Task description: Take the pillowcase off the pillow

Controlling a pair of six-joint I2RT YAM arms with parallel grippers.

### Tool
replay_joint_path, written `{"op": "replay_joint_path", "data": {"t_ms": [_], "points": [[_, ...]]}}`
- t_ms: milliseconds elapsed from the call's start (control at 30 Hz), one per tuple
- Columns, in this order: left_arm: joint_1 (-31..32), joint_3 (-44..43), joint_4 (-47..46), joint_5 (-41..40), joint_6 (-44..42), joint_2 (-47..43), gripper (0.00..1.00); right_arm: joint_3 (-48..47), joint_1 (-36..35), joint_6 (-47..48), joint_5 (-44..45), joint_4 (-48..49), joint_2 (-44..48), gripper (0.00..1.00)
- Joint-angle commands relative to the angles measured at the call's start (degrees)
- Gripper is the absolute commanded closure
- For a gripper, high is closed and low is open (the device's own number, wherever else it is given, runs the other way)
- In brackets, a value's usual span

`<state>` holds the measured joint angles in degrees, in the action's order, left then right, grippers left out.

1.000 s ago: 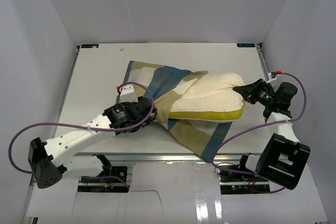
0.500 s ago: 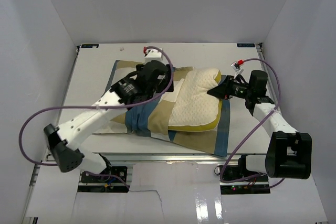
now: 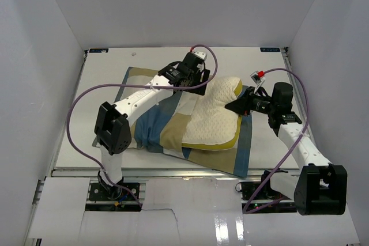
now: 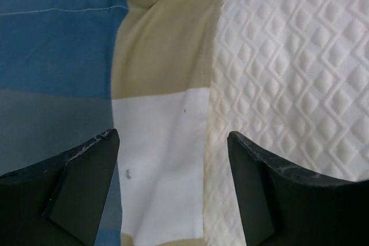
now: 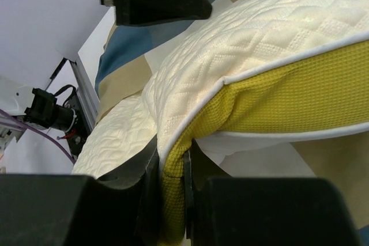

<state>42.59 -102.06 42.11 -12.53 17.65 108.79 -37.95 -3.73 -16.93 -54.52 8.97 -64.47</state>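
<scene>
The cream quilted pillow (image 3: 214, 120) with yellow edging lies half out of the checked pillowcase (image 3: 151, 133), which is spread under it and to its left. My right gripper (image 3: 236, 106) is shut on the pillow's right edge; the right wrist view shows its jaws pinching the yellow edge (image 5: 173, 200). My left gripper (image 3: 193, 83) hovers open over the far side. In the left wrist view the gripper (image 4: 173, 191) is empty above the pillowcase (image 4: 155, 142), at the cloth's edge next to the pillow (image 4: 288, 73).
The white table (image 3: 104, 79) is boxed in by white walls on the left, back and right. The pillowcase's near corner (image 3: 239, 168) reaches the table's front edge. Purple cables (image 3: 78, 113) loop beside both arms.
My left arm swung from the near left across to the far side of the pillow. The pillow and case turned and slid left. My right gripper moved left, still holding the pillow's right edge.
</scene>
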Motion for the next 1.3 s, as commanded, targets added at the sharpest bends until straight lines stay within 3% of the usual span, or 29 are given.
{"op": "replay_joint_path", "data": {"t_ms": [0,67,200,233,300,567,733,900,1000,1100,1133,1200,1267], "points": [[0.21,-4.54,-1.06,3.75,-2.8,4.3,0.16,-0.98,-0.58,2.42,-1.55,0.79,2.33,0.92],[0.13,-5.69,-1.15,3.22,-2.8,6.51,0.21,-1.24,-0.67,2.43,-1.38,0.7,2.59,0.92],[-0.66,-8.5,-0.89,1.91,-2.27,10.91,0.65,-1.25,-0.84,2.43,0.2,0.61,3.82,0.92],[-1.97,-9.9,-0.45,1.55,-0.96,12.22,0.84,-1.07,-0.84,2.25,0.9,0.43,4.34,0.92],[-4.08,-12.19,2.43,2.25,1.24,13.63,1.0,-0.28,-0.76,1.81,2.84,0.43,7.06,0.92],[-12.78,-6.06,3.51,-4.51,6.6,7.59,1.0,3.32,-0.67,-0.47,19.86,-3.08,24.71,0.92],[-17.97,-2.09,2.37,-4.43,7.49,5.02,1.0,4.38,-0.76,-1.26,30.68,-5.28,36.22,0.92],[-20.78,3.42,0.36,-7.85,9.33,2.14,1.0,3.33,-0.76,-2.75,33.16,-5.63,42.05,0.92],[-21.23,6.86,-2.73,-4.8,8.46,-1.03,1.0,1.31,-0.76,-3.11,35.53,-7.38,41.88,0.92],[-20.62,7.75,-3.34,-0.75,7.93,-3.75,0.76,-0.27,-0.76,-4.07,36.41,-7.39,37.67,0.92],[-20.35,9.49,-3.87,1.18,7.14,-6.63,0.54,-0.45,-0.67,-4.51,36.94,-7.39,34.96,0.92],[-19.04,11.87,-4.32,2.86,6.0,-11.55,0.27,-0.45,-0.76,-5.39,38.43,-7.21,31.79,0.92],[-17.64,13.98,-4.05,1.73,5.55,-15.17,0.22,-0.28,-0.75,-6.09,40.01,-7.48,30.28,0.92]]}}
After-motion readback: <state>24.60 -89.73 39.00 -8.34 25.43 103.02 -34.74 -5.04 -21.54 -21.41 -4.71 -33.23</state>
